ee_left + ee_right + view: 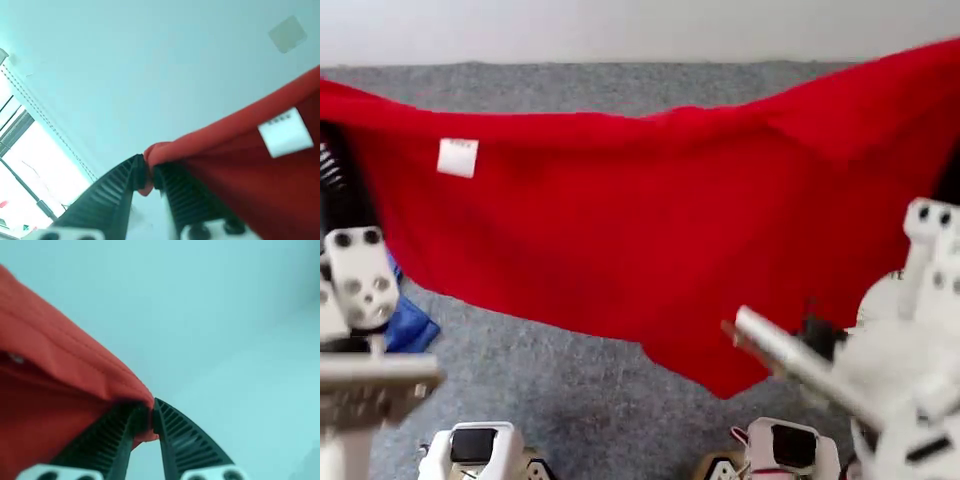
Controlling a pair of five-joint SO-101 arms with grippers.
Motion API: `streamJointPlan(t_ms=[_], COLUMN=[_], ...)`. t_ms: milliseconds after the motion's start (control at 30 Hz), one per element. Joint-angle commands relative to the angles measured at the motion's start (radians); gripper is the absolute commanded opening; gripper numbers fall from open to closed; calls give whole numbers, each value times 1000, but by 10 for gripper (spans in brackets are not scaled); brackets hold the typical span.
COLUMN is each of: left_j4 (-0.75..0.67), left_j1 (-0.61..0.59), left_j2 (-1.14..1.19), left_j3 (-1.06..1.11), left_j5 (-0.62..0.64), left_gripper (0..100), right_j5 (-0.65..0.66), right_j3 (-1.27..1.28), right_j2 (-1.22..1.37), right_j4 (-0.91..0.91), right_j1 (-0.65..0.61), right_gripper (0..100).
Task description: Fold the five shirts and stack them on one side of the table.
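Bench (550,390) in high view: red shirt (650,230) hangs spread across mid-frame above it, white label (457,157) upper left, blue cloth (412,325) at the left edge. Left wrist view: left gripper (148,175) clamped on a bunched shirt corner. Right wrist view: right gripper (150,421) pinching the hem. Judgement: this shirt is not yet folded; folding and stacking are still to do.

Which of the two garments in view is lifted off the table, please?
The red shirt: the left hand and the right hand each pinch its upper edge, so it hangs spread between them. The blue garment lies on the grey table.
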Motion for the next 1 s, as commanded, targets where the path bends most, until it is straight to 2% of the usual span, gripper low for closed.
streamJointPlan(t_ms=[0, 233, 467, 633, 767, 867, 967], left_j4=[94, 279, 302, 305, 296, 210, 52], left_j1=[-3, -2, 0, 2, 5, 6, 0], left_j2=[0, 0, 8, 8, 9, 11, 11], left_j3=[-84, -179, -117, 104, 346, 544, 713], left_j5=[-5, -3, -3, -3, -5, -5, -6], left_gripper=[13, 13, 13, 13, 13, 13, 13], right_j5=[26, 28, 23, 26, 28, 29, 28], right_j3=[-23, -29, -54, 28, 173, 311, 423], right_j2=[-28, -58, 4, 128, 208, 260, 320], right_j4=[-18, -28, -18, -18, -18, -27, -31], right_j1=[50, 127, 125, 119, 31, -19, -68], right_gripper=[10, 10, 10, 10, 10, 10, 10])
